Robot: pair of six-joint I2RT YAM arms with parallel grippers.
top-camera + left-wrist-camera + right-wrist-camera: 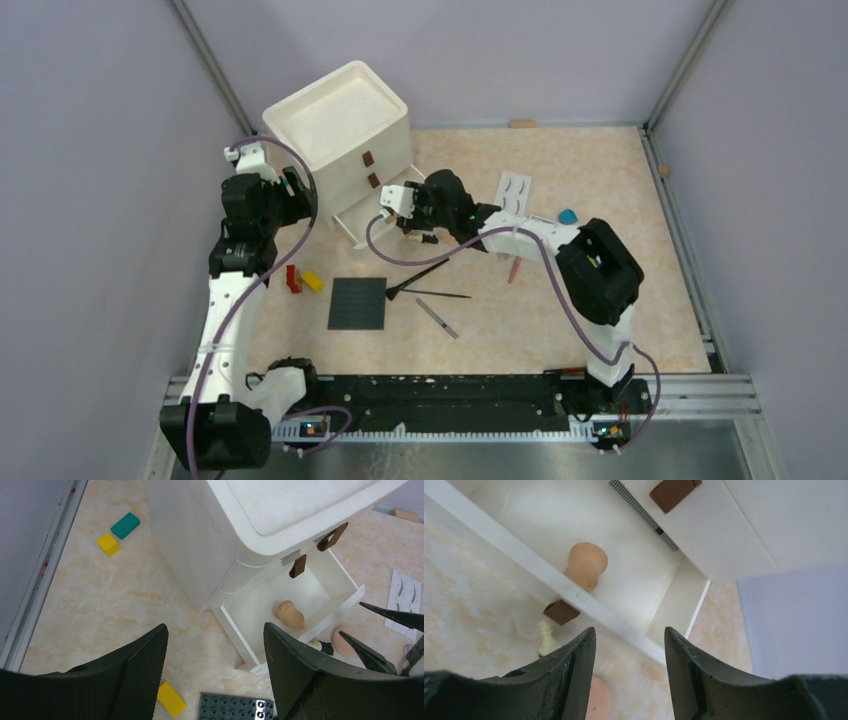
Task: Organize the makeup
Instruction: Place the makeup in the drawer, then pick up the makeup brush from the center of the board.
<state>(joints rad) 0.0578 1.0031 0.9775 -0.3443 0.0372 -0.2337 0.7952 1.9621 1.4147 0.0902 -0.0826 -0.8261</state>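
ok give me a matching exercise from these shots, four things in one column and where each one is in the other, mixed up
1 peach sponge
2 eyelash card
3 studded plate
4 right gripper

A open, above the drawer
B lying inside the drawer
C flat, in front of the drawer unit
D flat, beyond the right arm

Pairs: 1-B, 2-D, 3-C, 4-A

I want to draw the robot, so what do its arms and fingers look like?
The left arm and right arm are white with chunky black joints. A thin purple cable loops along each. The fingers are black, wide and tapered; one has a dotted grid pad.
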